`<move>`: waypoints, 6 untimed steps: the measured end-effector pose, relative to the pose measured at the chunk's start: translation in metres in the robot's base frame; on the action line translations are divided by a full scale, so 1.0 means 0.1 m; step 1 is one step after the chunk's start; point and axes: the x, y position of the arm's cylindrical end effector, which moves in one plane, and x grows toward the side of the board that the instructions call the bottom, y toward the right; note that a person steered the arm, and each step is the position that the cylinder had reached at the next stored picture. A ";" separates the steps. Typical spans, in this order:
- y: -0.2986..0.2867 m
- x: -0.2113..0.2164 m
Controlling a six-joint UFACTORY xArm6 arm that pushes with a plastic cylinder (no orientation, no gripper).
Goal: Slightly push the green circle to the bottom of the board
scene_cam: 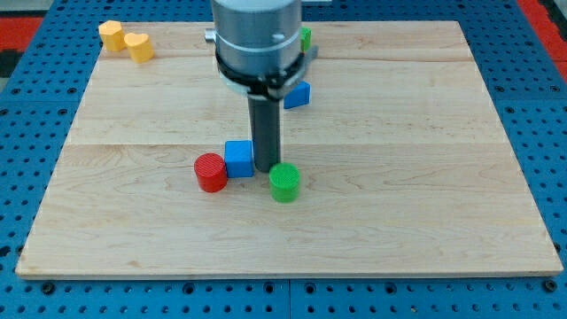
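Note:
The green circle (284,182) lies on the wooden board (399,177), a little below its middle. My tip (267,168) stands just above and left of the green circle, touching or almost touching its upper left edge. A blue cube (238,159) sits right at the tip's left side. A red circle (211,172) touches the blue cube's left side.
Another blue block (298,94) lies partly behind the arm near the view's top middle. A green block (306,38) peeks out at the top edge behind the arm. Two yellow blocks (111,34) (139,47) sit at the top left corner.

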 end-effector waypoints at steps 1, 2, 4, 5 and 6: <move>0.20 0.04; 0.60 0.03; 0.61 0.44; 0.73 0.11; 0.48 0.08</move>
